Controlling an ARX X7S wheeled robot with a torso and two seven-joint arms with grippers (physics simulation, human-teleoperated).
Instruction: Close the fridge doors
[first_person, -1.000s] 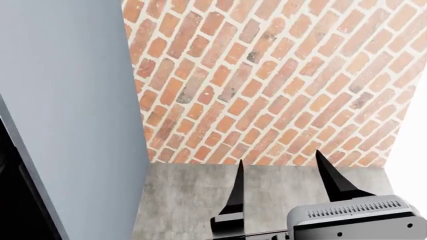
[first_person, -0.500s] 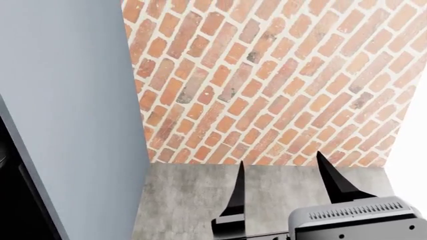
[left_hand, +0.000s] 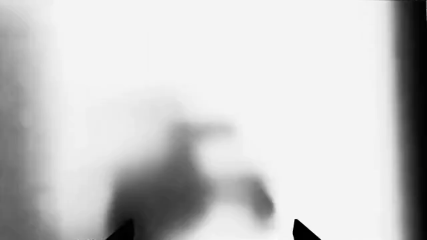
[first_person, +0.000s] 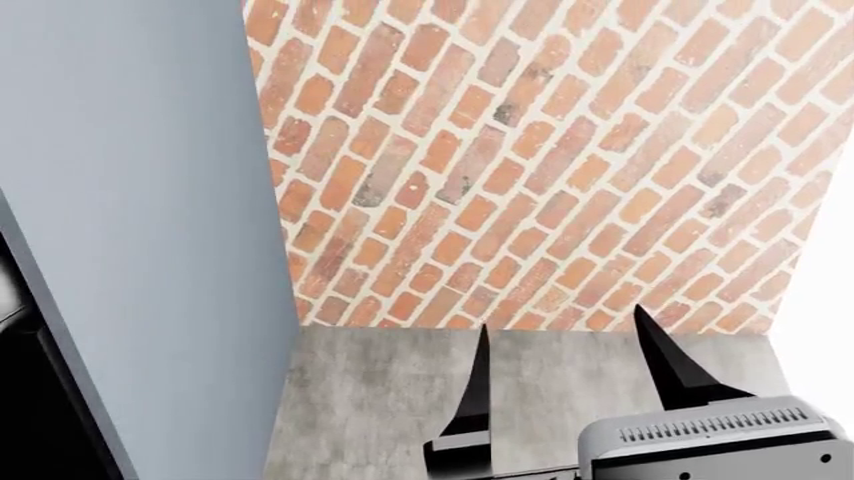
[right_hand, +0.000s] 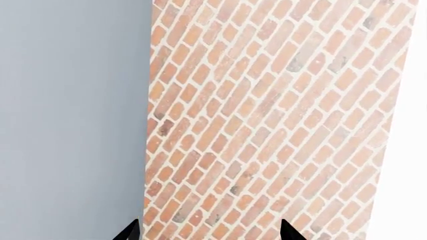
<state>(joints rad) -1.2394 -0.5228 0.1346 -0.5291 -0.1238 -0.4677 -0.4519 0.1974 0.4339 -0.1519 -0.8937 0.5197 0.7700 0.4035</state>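
Note:
A blurred white surface (left_hand: 220, 75) fills the left wrist view, very close, with a dark band (left_hand: 410, 120) along one side. It looks like a fridge door's white lining and black edge. My left gripper (left_hand: 210, 224) stands open right against it and casts a soft shadow on it. A glossy black panel (first_person: 24, 400) shows at the head view's lower left corner. My right gripper (first_person: 559, 318) is open and holds nothing. It points at the brick wall (first_person: 534, 160), also seen in the right wrist view between the tips of the right gripper (right_hand: 209, 222).
A tall grey-blue panel (first_person: 134, 200) stands left of the brick wall (right_hand: 280, 115); the same grey-blue panel (right_hand: 73, 115) shows in the right wrist view. A grey concrete surface (first_person: 374, 400) lies below the wall. A white strip (first_person: 830, 300) runs down the head view's right edge.
Almost nothing. My right gripper has sunk very slightly in the head view.

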